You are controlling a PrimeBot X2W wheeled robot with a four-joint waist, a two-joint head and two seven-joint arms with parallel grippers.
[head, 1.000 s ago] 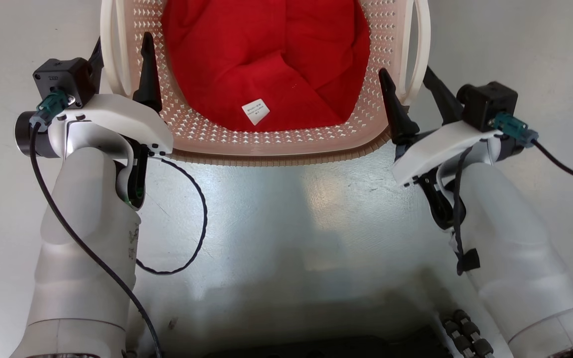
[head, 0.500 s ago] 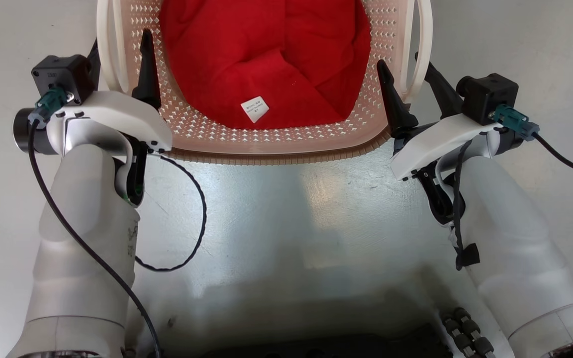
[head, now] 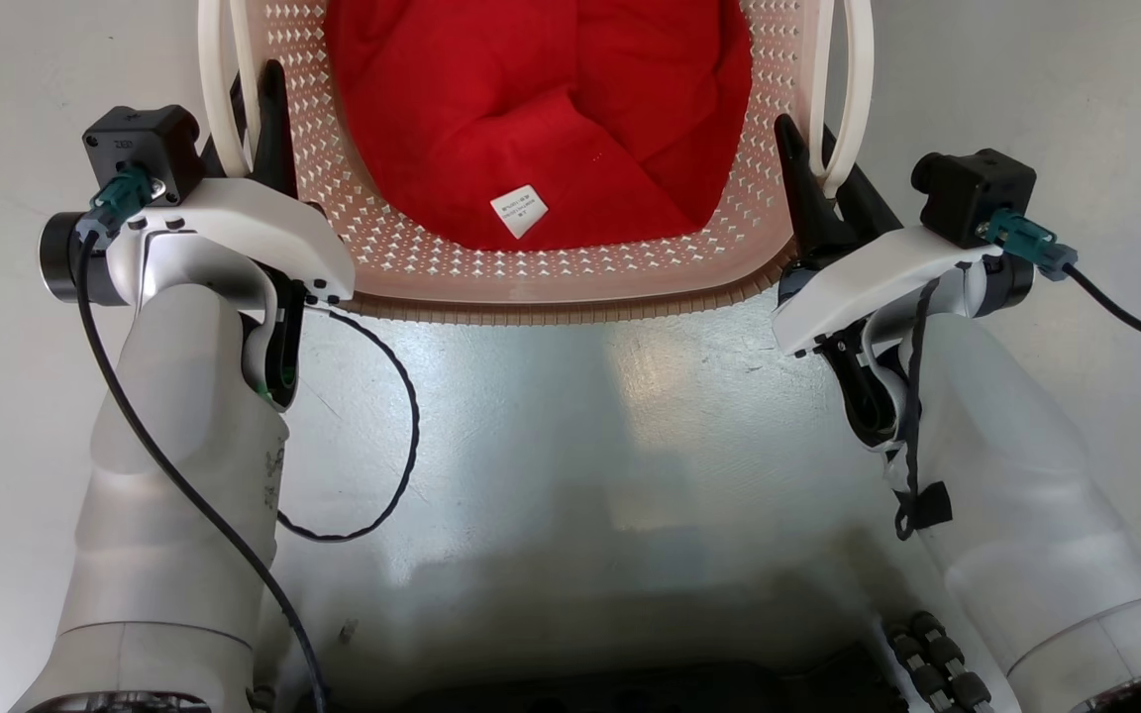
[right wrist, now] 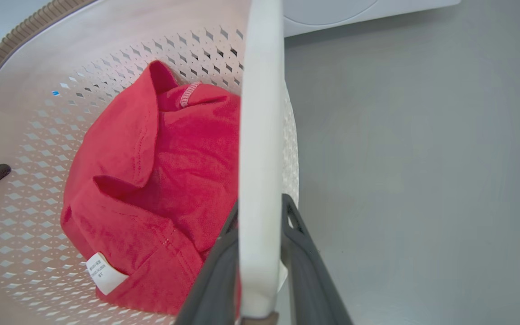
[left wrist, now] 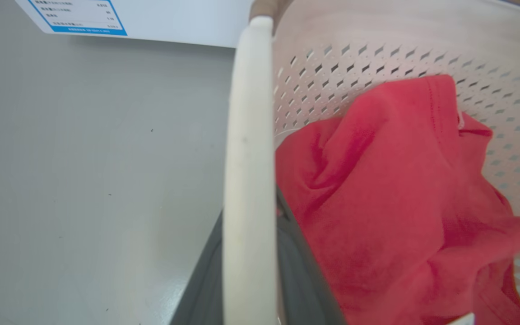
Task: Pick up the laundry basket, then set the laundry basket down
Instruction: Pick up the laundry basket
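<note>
The laundry basket (head: 551,275), cream, perforated and brown-rimmed, stands on the floor straight ahead with a red garment (head: 531,109) inside. My left gripper (head: 252,94) is shut on the basket's left loop handle (head: 219,109), one dark finger inside the basket wall and one outside. My right gripper (head: 818,149) is shut on the right loop handle (head: 853,99) in the same way. In the left wrist view the white handle (left wrist: 248,158) runs up between my left gripper's (left wrist: 250,207) two fingers. The right wrist view has the other handle (right wrist: 260,135) pinched in my right gripper (right wrist: 261,203).
Grey floor (head: 580,446) lies all round the basket. A white washing machine with a blue label (left wrist: 106,18) stands just beyond it, its front also in the right wrist view (right wrist: 355,9). My own dark base (head: 630,688) is at the bottom edge.
Both grippers have gone from wide open around the loop handles to closed on them. The arms have edged slightly forward and inward.
</note>
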